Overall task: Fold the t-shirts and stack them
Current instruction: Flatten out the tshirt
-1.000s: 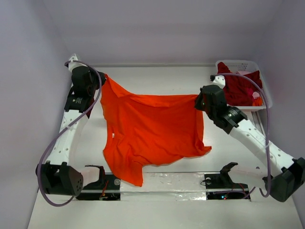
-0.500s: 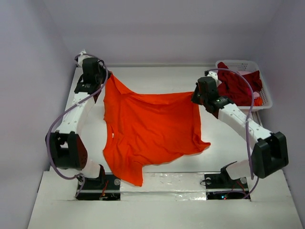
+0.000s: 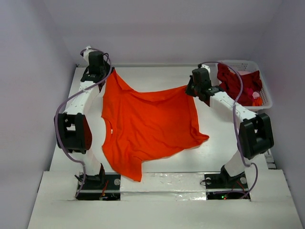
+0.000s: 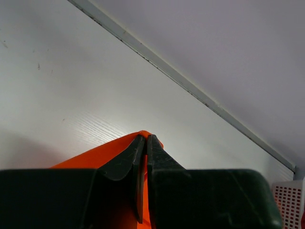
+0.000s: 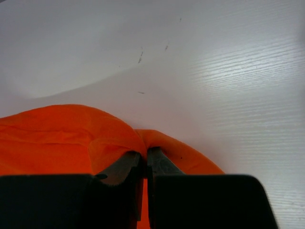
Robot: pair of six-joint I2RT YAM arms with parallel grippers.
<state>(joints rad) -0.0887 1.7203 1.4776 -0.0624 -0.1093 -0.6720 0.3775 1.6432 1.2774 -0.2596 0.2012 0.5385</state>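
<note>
The bright orange t-shirt (image 3: 147,124) hangs stretched between both arms over the middle of the table, its near end trailing to the front strip. My left gripper (image 3: 106,72) is shut on its far left corner; in the left wrist view the orange t-shirt (image 4: 95,155) shows pinched between the closed fingers of the left gripper (image 4: 145,138). My right gripper (image 3: 189,88) is shut on the far right corner, and in the right wrist view the orange cloth (image 5: 71,138) bunches around the right gripper (image 5: 144,152). The dark crimson t-shirt (image 3: 236,86) lies in the basket.
A white lattice basket (image 3: 259,81) stands at the far right corner against the wall. The back wall's edge (image 4: 190,88) runs close behind the left gripper. A shiny taped strip (image 3: 167,181) crosses the table's near edge between the arm bases.
Both arms have carried the orange t-shirt's held corners toward the back wall, and the right gripper has shifted left. The shirt's trailing end has slid farther from the front.
</note>
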